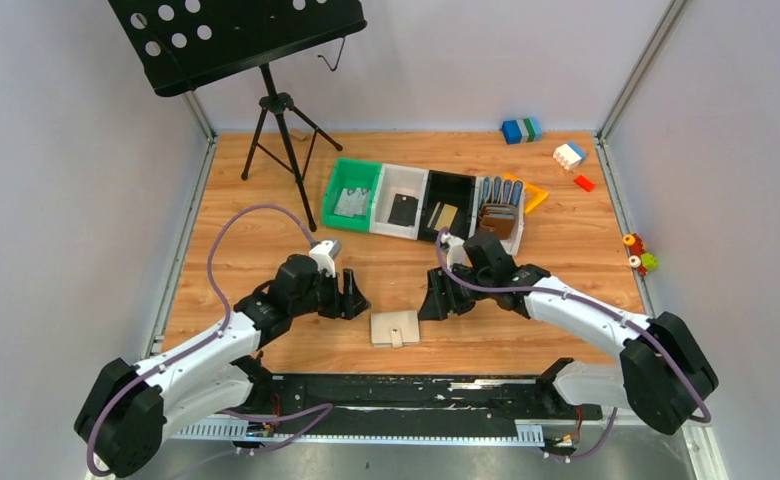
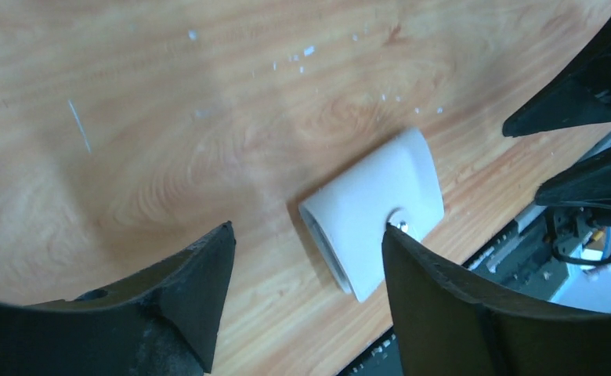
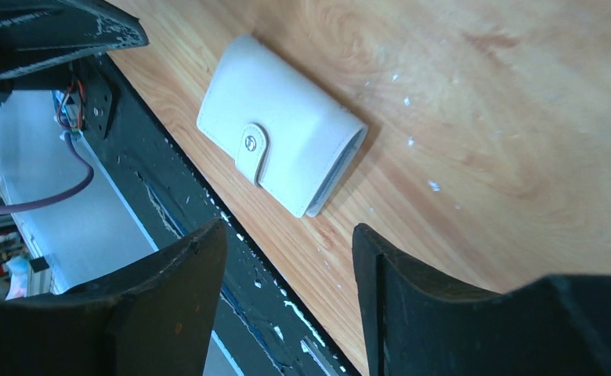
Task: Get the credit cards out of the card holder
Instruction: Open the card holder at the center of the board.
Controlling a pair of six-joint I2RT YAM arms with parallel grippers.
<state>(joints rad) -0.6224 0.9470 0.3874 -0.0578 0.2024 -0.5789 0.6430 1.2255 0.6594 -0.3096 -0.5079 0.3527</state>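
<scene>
The pale grey-beige card holder (image 1: 394,328) lies closed on the wooden table near the front edge, its tab snapped shut. It also shows in the left wrist view (image 2: 369,207) and the right wrist view (image 3: 279,145). No credit cards are visible; they are hidden inside. My left gripper (image 1: 358,300) is open and empty, just left of and above the holder. My right gripper (image 1: 430,303) is open and empty, just right of it. In the left wrist view the gripper (image 2: 306,231) frames the holder's left end. In the right wrist view the gripper (image 3: 287,229) is near the table's front edge.
A row of bins stands behind: green (image 1: 353,194), white (image 1: 402,201), black (image 1: 446,206), and one with brown wallets (image 1: 498,214). A black music stand (image 1: 281,110) is at the back left. Toy blocks (image 1: 521,130) lie at the back right. A black rail (image 1: 416,395) runs along the front.
</scene>
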